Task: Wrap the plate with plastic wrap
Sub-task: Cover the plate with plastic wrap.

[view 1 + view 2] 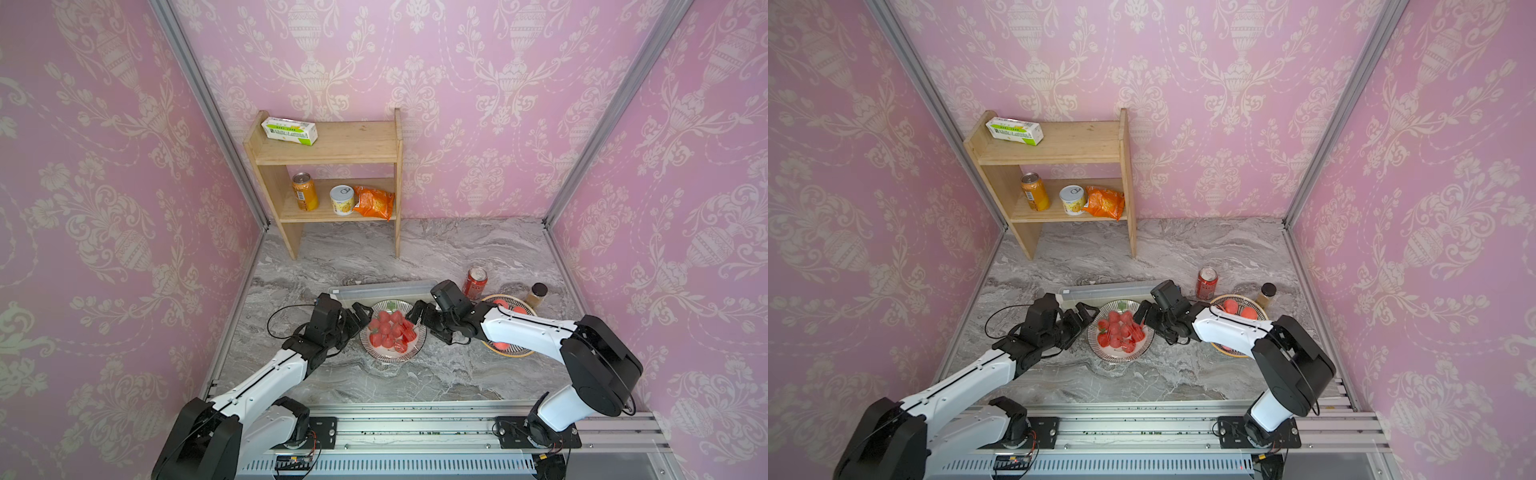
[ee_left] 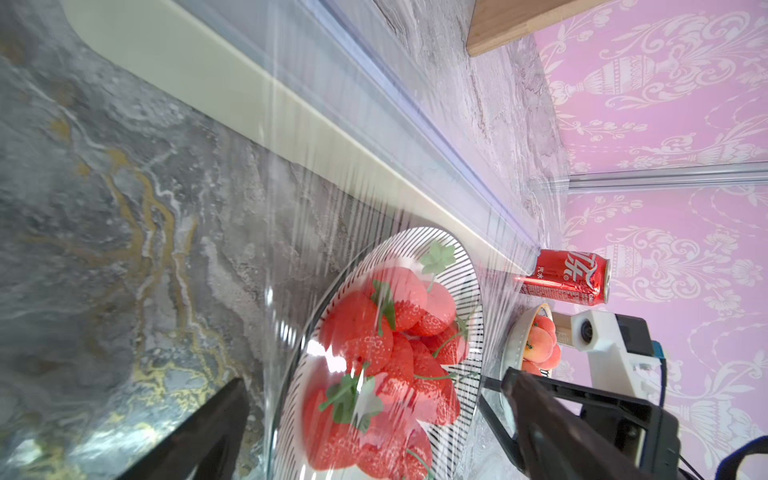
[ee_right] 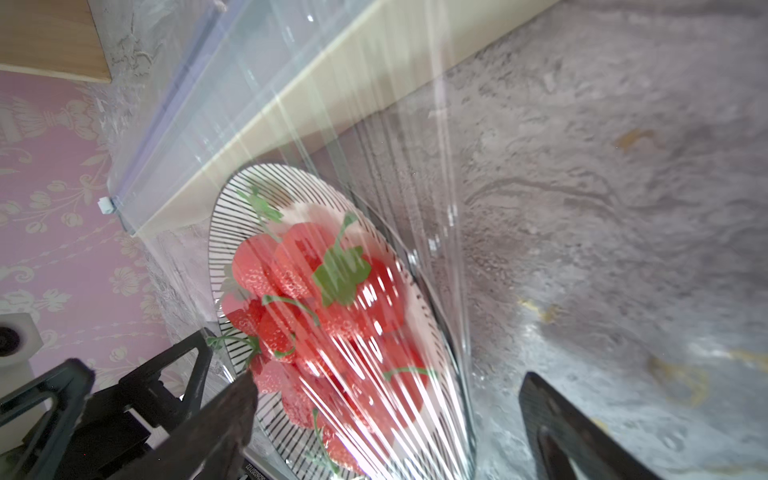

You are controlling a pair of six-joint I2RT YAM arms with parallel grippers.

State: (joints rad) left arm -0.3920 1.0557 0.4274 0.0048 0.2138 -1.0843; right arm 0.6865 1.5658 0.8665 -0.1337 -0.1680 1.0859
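Left wrist view: plastic wrap runs from its dispenser box over the strawberry plate. Flanking it, left gripper and right gripper gape wide, empty. Next, likely: sever and tuck.

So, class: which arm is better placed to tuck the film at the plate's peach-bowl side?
Likely right: the right claw stands open at that plate edge; the left claw sits opposite.

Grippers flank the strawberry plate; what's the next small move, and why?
Probably close both on the side edges of the plastic wrap: left gripper and right gripper stand open flanking the plate, with wrap stretched from the dispenser box over the strawberries.
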